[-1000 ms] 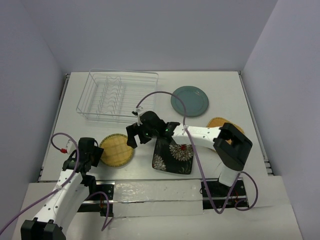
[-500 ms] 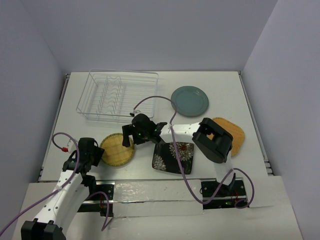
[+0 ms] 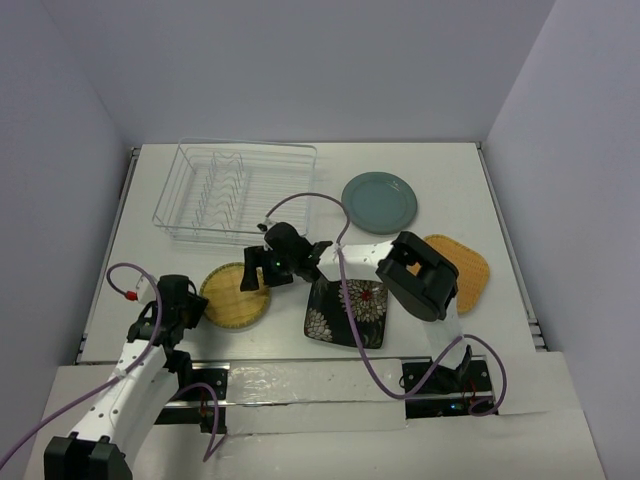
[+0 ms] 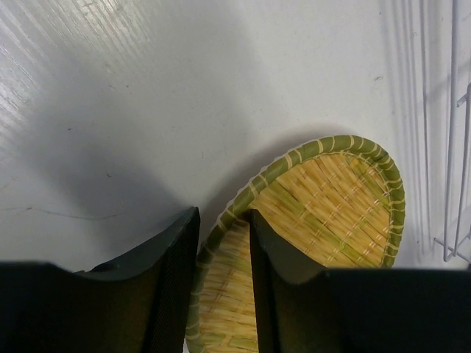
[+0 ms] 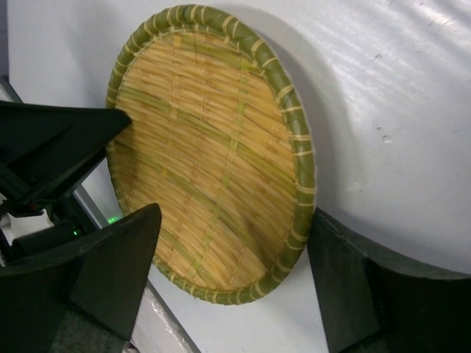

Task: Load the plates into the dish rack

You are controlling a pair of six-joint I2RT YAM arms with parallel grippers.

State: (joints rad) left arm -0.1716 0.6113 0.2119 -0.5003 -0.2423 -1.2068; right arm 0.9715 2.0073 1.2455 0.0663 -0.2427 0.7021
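The round yellow woven plate lies at the front left, below the clear dish rack. My left gripper is shut on the plate's left rim; in the left wrist view its fingers pinch the green rim of the plate. My right gripper is open at the plate's upper right edge. In the right wrist view its fingers stand wide apart on either side of the plate. The black flowered plate, teal plate and orange plate lie flat.
The right arm reaches leftwards across the black plate's top edge. Thin rack wires show at the right of the left wrist view. Purple cables loop above both arms. The table's front edge runs just below the yellow plate.
My right gripper has moved slightly left and down at the yellow plate's right rim, and its elbow has swung left. The left gripper has stayed on the plate's rim.
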